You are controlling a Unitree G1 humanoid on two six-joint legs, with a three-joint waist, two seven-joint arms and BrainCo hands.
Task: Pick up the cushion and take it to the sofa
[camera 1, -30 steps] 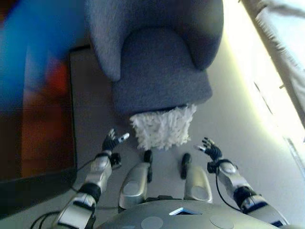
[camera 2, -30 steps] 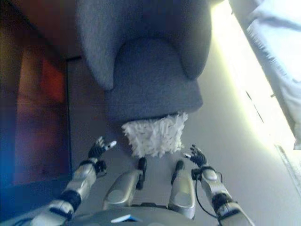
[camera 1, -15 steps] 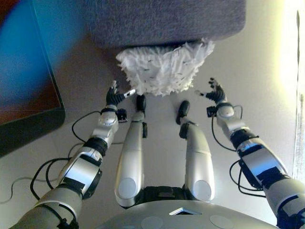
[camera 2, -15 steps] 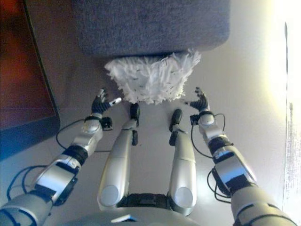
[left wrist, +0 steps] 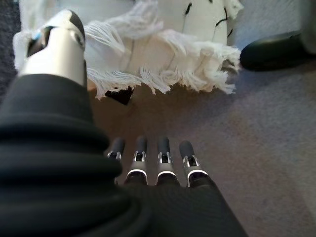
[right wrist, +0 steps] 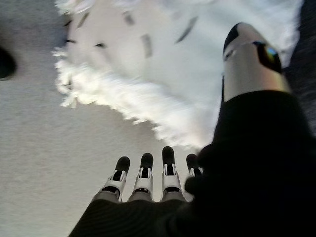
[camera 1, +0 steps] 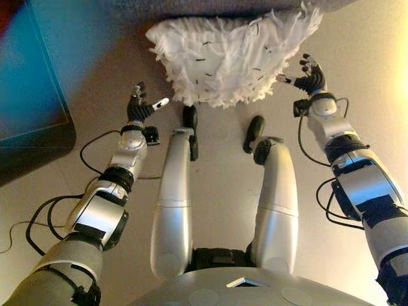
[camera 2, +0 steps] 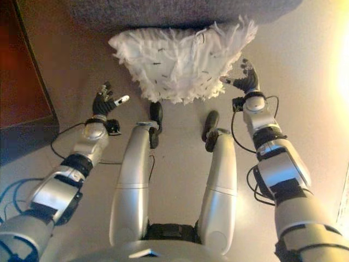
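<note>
We see a white shaggy cushion point(camera 1: 233, 54) flecked with small dark marks at upper centre, against a dark grey-blue sofa point(camera 2: 180, 11), on a pale grey floor point(camera 1: 217, 191).

The cushion point(camera 1: 233, 57) lies on the floor point(camera 1: 223, 204) against the sofa point(camera 2: 180, 11) — between both hands.

Strong glare washes the floor point(camera 1: 382, 76) at right, the left stays dim, and the cushion point(right wrist: 163, 64) looks perhaps motion-blurred.
</note>
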